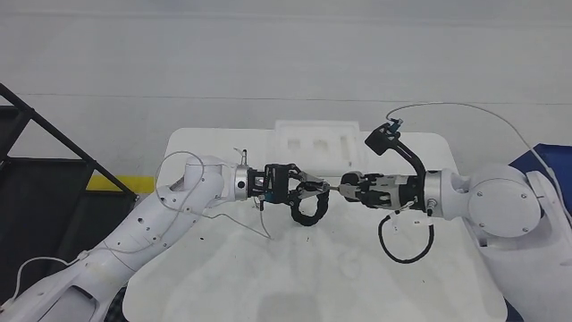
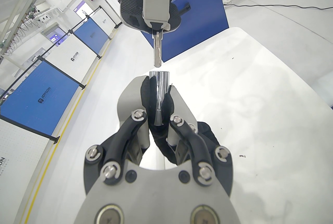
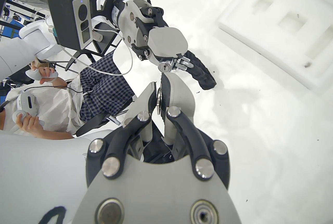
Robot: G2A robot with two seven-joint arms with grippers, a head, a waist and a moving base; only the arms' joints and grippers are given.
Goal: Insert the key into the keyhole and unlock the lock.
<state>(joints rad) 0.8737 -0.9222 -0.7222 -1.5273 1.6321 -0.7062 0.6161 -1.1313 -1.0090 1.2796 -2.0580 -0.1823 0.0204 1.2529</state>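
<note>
Now, step: key (image 2: 157, 51) lined up to enter the keyhole (image 3: 164, 67); not yet in.
Left hand (image 2: 155, 87): pressed onto the lock (image 2: 159, 95), a chrome cylinder pinched between the pads and held above the counter (image 2: 260, 105), keyhole end facing the other arm.
Right hand (image 3: 158, 87): pinching the key by its head, blade pointing at the lock.
Gap: key tip just short of the lock's end face, not touching, close to the cylinder's axis.
Slot: sits in the round face; its angle against the blade, cannot tell.
Cable (image 3: 201, 74): black sheathed loop droops from the lock toward the counter.
Do well: keep the lock steady; bring the blade straight along the cylinder's axis; match blade flat to slot before pushing; push slow and light.
If stalled: back off and re-aim, don't force.
Turn: only once the blade is fully seated; the left hand must resist the twist, and smooth chrome will likely slip in the pads.
Risk: key pivoting in the pinch if the tip catches the rim.
</note>
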